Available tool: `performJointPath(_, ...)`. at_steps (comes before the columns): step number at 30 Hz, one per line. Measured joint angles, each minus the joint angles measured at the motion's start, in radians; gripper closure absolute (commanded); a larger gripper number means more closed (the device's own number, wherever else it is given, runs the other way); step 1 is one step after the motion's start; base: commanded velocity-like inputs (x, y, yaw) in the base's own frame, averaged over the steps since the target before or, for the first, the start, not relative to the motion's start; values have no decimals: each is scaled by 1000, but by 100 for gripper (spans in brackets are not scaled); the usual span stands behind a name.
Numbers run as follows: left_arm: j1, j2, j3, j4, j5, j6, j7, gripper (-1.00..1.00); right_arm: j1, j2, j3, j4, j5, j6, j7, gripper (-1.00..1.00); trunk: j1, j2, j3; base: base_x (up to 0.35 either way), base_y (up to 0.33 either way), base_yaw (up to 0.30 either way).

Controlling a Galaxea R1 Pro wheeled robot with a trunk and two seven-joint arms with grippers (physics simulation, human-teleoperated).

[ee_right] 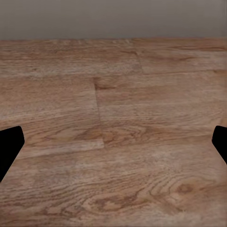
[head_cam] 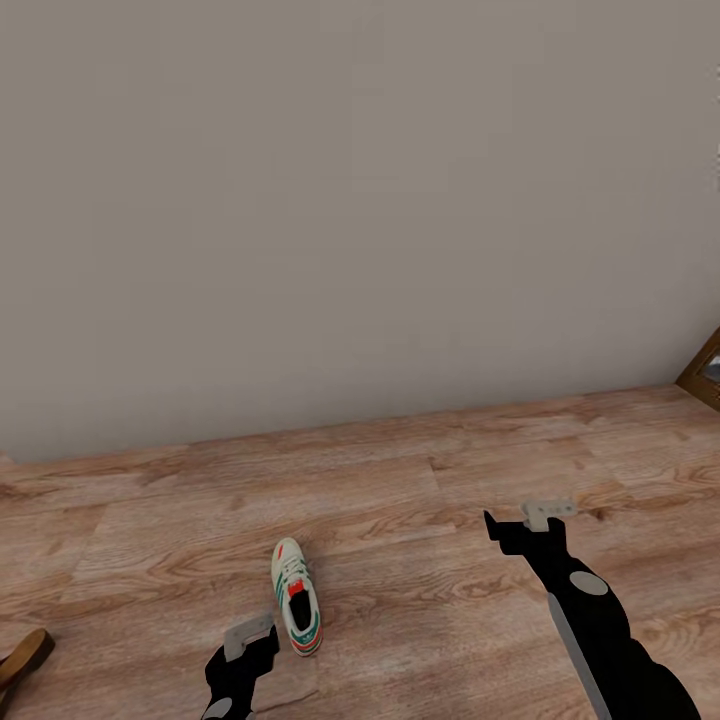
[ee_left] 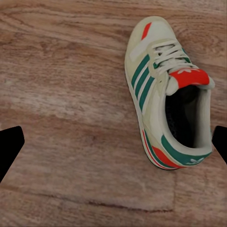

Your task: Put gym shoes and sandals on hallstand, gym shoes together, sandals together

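Head view: we see one gym shoe [head_cam: 296, 598] lying on the corridor floor [head_cam: 420, 470], toe toward the grey wall [head_cam: 360, 200], heel toward the robot. The left gripper [head_cam: 243, 648] hangs just beside the shoe's heel, on the shoe's left; we cannot tell from here whether it touches. The right gripper [head_cam: 520, 520] is well apart from the shoe, over bare planks. At the left edge, a dark-brown sandal [head_cam: 22, 658] lies partly cut off. A brown framed object [head_cam: 703, 370] shows at the right edge.

Left wrist view: we see the gym shoe [ee_left: 165, 94] upright on its sole. The two dark fingertips [ee_left: 10, 146] stand wide apart; the shoe lies between them, much closer to one tip, its heel just beside that tip. Nothing is clamped.

Right wrist view: we see the fingertips [ee_right: 10, 149] spread wide apart over bare corridor floor [ee_right: 113, 132], holding nothing.
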Motion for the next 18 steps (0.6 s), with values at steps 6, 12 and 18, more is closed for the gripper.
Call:
performJointPath(6,0,0,-1,0,0,0,0,-100,0,0,0,0,1,0,0,-100,0,0,0,0,0,-22)
performJointPath(12,0,0,-1,-1,0,0,0,-100,0,-1,0,0,1,0,0,-100,0,0,0,0,0,-3)
performJointPath(18,0,0,-1,-2,0,0,0,-100,0,-1,-3,0,1,0,0,-100,0,0,0,0,0,-7)
